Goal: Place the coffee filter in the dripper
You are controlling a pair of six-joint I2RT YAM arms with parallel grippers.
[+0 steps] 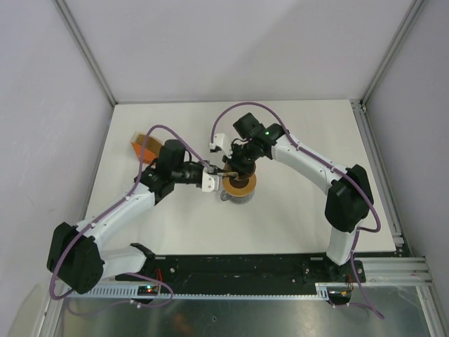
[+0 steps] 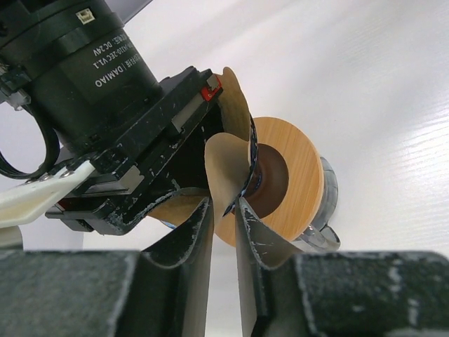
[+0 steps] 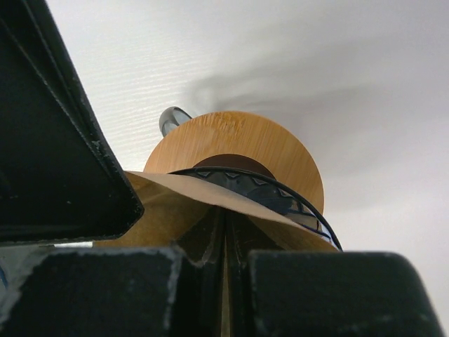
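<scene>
Top external view: my two arms meet over the middle of the table point(image 1: 302, 133), my left gripper point(image 1: 212, 175) and my right gripper point(image 1: 232, 170) nearly tip to tip just above the wooden ring point(image 1: 240, 184), with the orange holder point(image 1: 144, 146) well apart at the far left. From my left wrist, the ring lies on a grey mug point(image 2: 327, 193), and the filter point(image 2: 226, 165) stands in front of the ring's dark hole as a curled sheet of light-brown paper. The dripper point(image 2: 251, 158) is the ring with its dark hole; a dark blue rim arcs between the paper and the ring. My left jaws are drawn narrow, with the filter's lower edge sitting between the tips; I cannot tell whether they press on it or only flank it. From my right wrist, my fingers are closed to a thin slit and the paper runs down into that slit, so my right gripper is pinching the filter. A dark ribbed rim curves just behind the paper; whether it is caught in the pinch too, I cannot tell.
</scene>
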